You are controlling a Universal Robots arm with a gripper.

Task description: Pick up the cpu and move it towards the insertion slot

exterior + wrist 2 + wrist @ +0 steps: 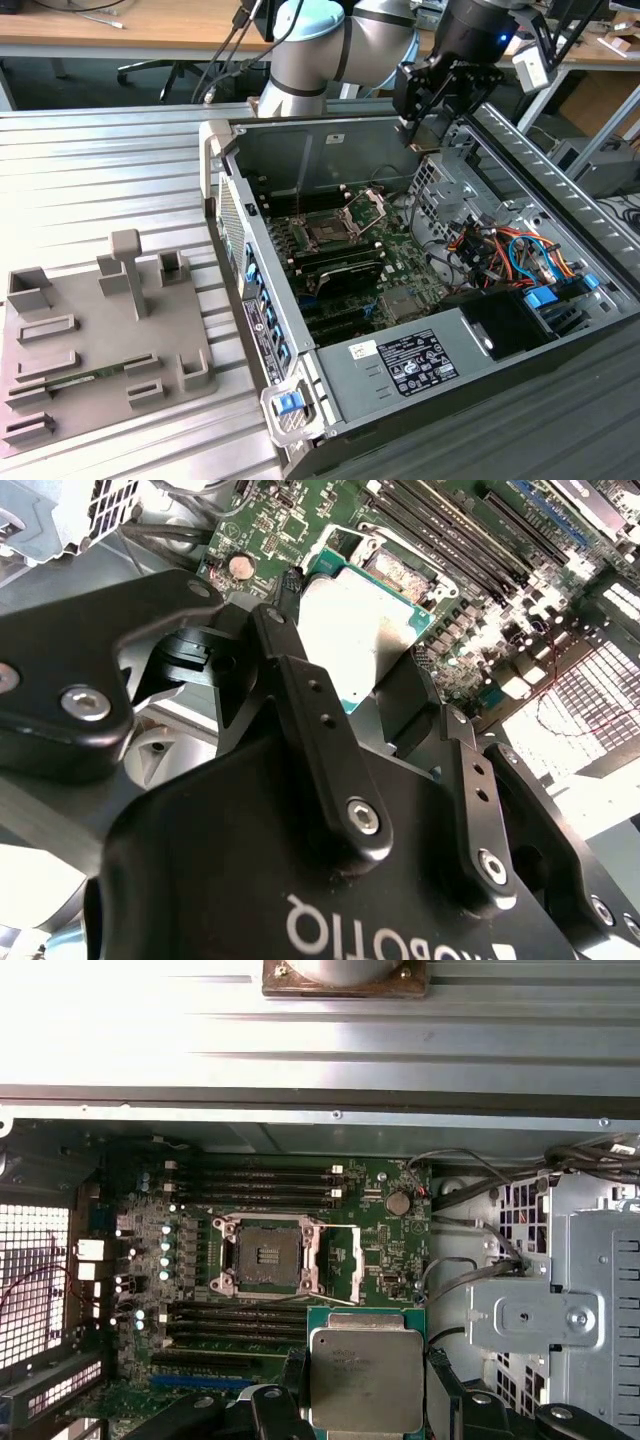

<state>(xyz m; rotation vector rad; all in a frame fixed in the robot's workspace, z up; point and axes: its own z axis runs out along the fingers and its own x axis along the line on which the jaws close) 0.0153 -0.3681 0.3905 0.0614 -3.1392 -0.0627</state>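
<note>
Nearest to both wrist cameras, the gripper (365, 1385) pinches the cpu (366, 1377) between its two black fingers (320, 745), one pressed against each of two opposite edges, so that the chip hangs flat with its silvery metal top facing the first wrist view and its green substrate showing as a thin border around the lid. In the second wrist view the same chip (350, 645) appears bright and pale between the finger links, its teal edge visible beside one finger. Judged from its form, the chip is light, rigid and thin; the smooth metal lid offers little friction, and the underside contacts are likely delicate, so the edge hold seen here, on the substrate sides and clear of both faces, seems the sound place to grasp it, with only modest squeeze. Beyond the chip lies the green motherboard (390, 1250) inside the open computer case (400, 375), and on it the insertion slot (265, 1255), a square socket with a dark centre whose shiny hinged metal frame (345, 1260) stands swung open to one side. The chip is held above the board, near the socket but apart from it and not yet over it. Long black memory slots (260, 1175) flank the socket. In the exterior view the gripper (425, 110) hovers above the far part of the case, the socket (327, 232) below it, and in the foreground, at the exterior view's left, a grey plastic tray (100, 340) rests on the ribbed metal table (90, 180).
</note>
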